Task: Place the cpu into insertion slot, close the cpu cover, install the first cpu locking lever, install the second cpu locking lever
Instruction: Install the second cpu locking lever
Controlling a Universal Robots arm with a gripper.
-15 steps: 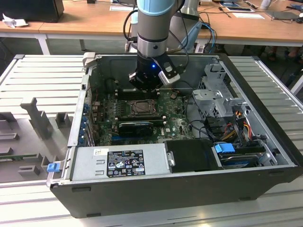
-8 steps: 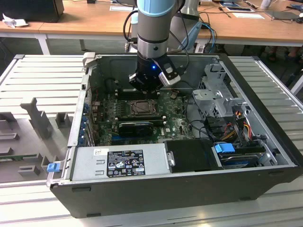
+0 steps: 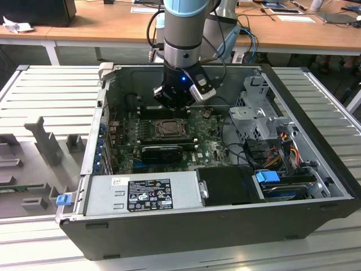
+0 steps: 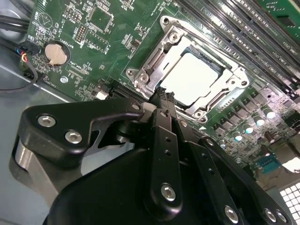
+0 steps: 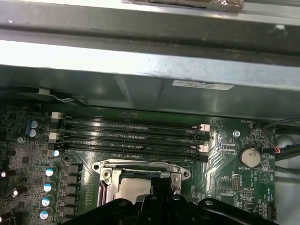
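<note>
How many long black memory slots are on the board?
8 memory slots, lying side by side in two banks, one on each side of the insertion slot. Some are hidden in each wrist view.

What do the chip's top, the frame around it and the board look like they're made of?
The cpu: pale brushed metal, by its dull even glare. The cpu cover around it: likely bright plated steel, with shiny stamped edges and screw heads. The motherboard: green lacquered circuit laminate, probably fibreglass, printed with fine traces.
</note>
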